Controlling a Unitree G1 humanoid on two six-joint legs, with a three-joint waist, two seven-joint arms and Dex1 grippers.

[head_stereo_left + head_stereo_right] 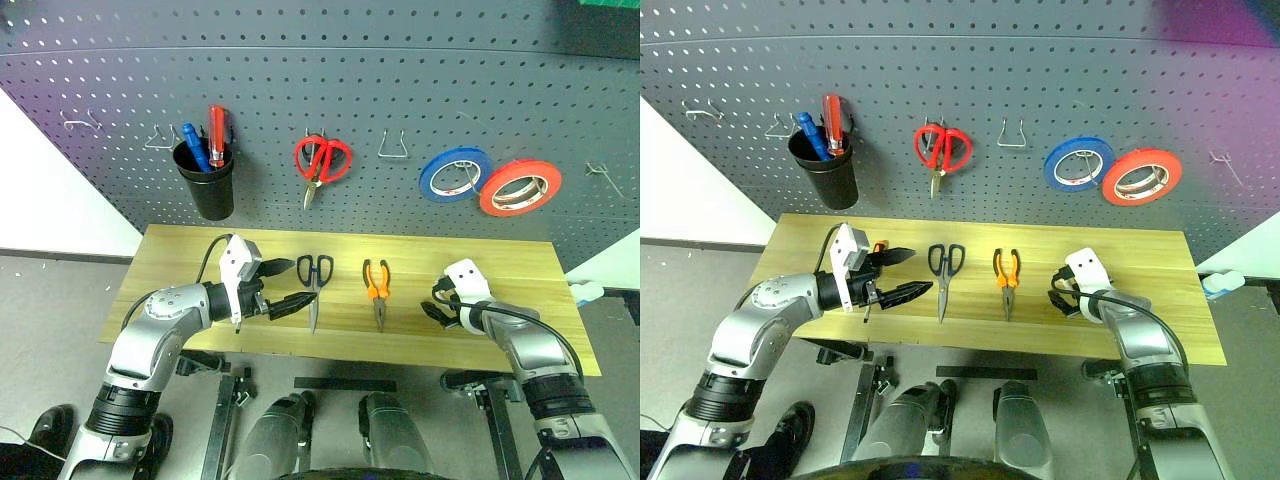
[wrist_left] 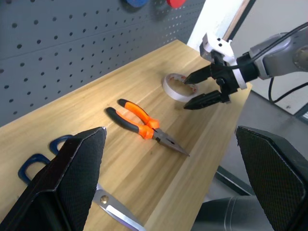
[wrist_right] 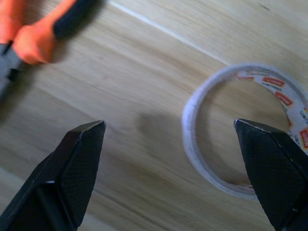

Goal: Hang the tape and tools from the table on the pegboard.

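The whitish tape [image 2: 174, 87] lies flat on the table [image 1: 520, 262], right of the middle. My right gripper [image 2: 187, 93] hovers just above it, open, with one finger over the ring's hole and only the ring's near rim between its fingers. The orange-and-black pliers [image 1: 377, 285] lie mid-table. Left of them are the dark-looped scissors [image 1: 315, 280]. My left gripper [image 1: 298, 283] is open and empty, its tips just left of the scissors' loops. A small orange end [image 1: 878, 246], perhaps the screwdriver's, peeks out behind that hand. The pegboard [image 1: 400, 80] rises behind the table.
On the pegboard hang a black cup [image 1: 206, 185] holding blue and red screwdrivers, red-looped scissors [image 1: 322, 160], a blue roll [image 1: 453, 173] and a red-orange roll [image 1: 520, 187]. Bare hooks [image 1: 393, 148] sit between the scissors and rolls, and further left [image 1: 160, 138].
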